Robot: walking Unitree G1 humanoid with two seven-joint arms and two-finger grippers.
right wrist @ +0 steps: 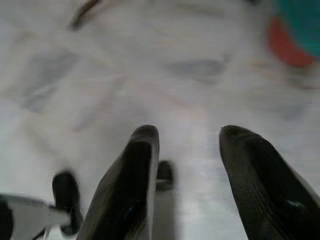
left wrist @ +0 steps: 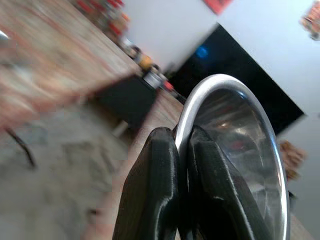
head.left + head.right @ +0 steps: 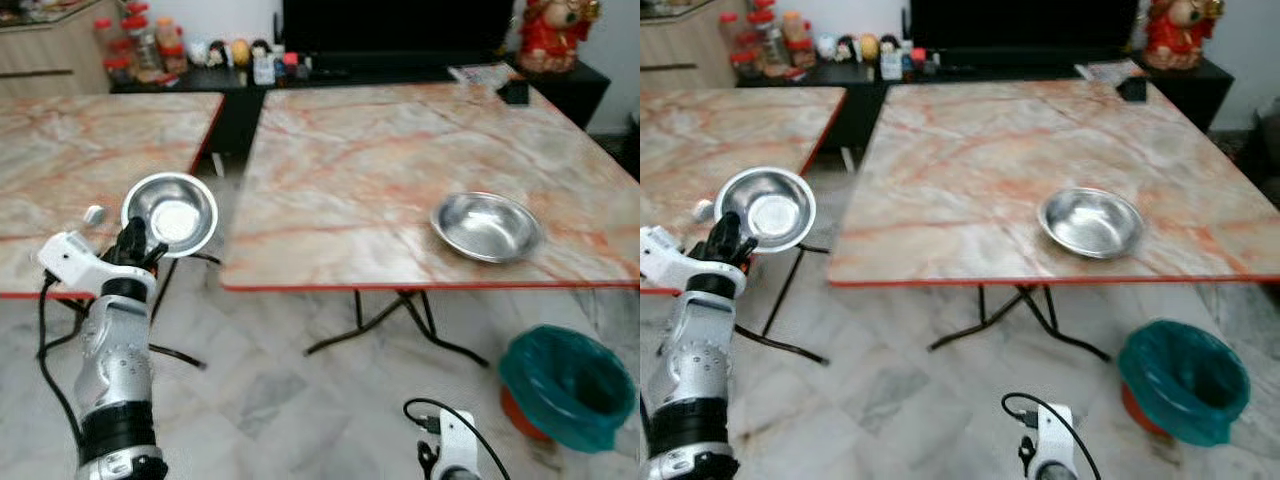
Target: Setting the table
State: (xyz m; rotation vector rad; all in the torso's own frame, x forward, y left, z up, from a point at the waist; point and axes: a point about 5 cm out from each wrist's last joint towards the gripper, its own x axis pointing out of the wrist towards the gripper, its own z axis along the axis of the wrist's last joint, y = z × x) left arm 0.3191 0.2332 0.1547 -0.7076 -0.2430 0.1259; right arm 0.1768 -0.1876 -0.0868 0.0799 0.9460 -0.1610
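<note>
My left gripper is raised at the left, shut on the rim of a steel bowl that it holds tilted in the air over the gap between two tables. In the left wrist view both black fingers pinch that bowl's rim. A second steel bowl rests on the marble table near its front right edge. My right gripper hangs low over the floor, open, with nothing between its fingers.
A second marble table stands at the left. A bin with a teal liner sits on the floor at the right. A dark cabinet with small bottles and figures runs along the back wall. A red figurine stands at the back right.
</note>
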